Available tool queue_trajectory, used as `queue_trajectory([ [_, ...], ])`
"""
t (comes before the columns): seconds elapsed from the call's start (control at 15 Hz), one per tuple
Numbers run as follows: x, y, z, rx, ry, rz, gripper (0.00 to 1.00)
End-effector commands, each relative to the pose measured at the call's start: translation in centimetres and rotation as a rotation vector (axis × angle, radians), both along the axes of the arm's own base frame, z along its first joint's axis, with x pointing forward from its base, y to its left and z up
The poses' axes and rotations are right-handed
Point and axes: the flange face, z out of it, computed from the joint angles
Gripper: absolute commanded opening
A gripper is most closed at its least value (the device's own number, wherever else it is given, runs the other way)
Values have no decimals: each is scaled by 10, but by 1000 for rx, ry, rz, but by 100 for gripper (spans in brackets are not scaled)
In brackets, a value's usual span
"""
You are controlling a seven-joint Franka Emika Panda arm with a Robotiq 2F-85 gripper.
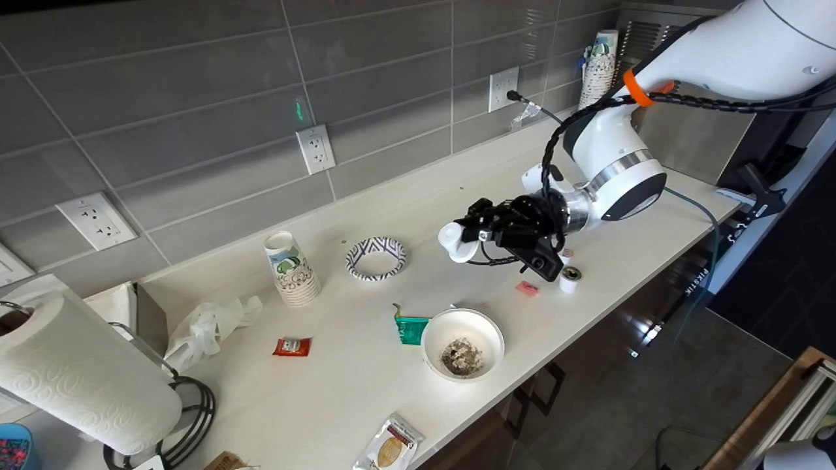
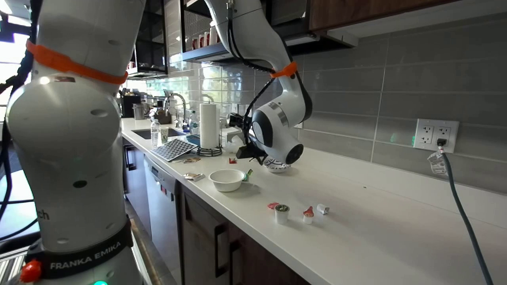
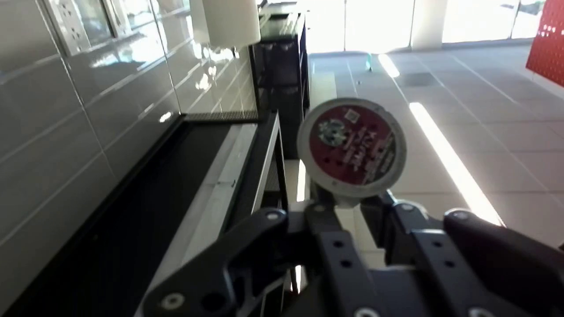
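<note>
Apparently a holding step: black two-fingered gripper (image 3: 348, 202) pinches small white plastic pod with red-printed lid (image 3: 357, 147), aloft over pale smooth countertop (image 1: 326, 398). Next move likely calls for keeping that pinch steady.

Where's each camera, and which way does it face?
An exterior view: above the counter, facing down at it and the tiled wall; the arm shows at upper right.
An exterior view: near the robot's base, facing along the counter toward the sink; base and arm show.
Wrist view: on the arm, facing floor and windows; the end effector shows, gripping a coffee pod.
Both exterior views share the white bowl and paper towels.
</note>
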Motion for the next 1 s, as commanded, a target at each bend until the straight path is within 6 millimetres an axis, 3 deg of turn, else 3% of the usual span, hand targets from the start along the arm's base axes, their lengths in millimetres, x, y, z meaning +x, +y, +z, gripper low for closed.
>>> queue_trajectory([
  [0.0, -7, -10, 3, 133, 40, 53, 6],
  [0.27, -17, -4, -4, 178, 127, 158, 6],
  [0.53, -18, 0, -10, 206, 165, 154, 6],
  [0.73, -27, 11, -16, 163, 204, 278, 6],
  [0.93, -18, 13, -22, 191, 224, 136, 6],
])
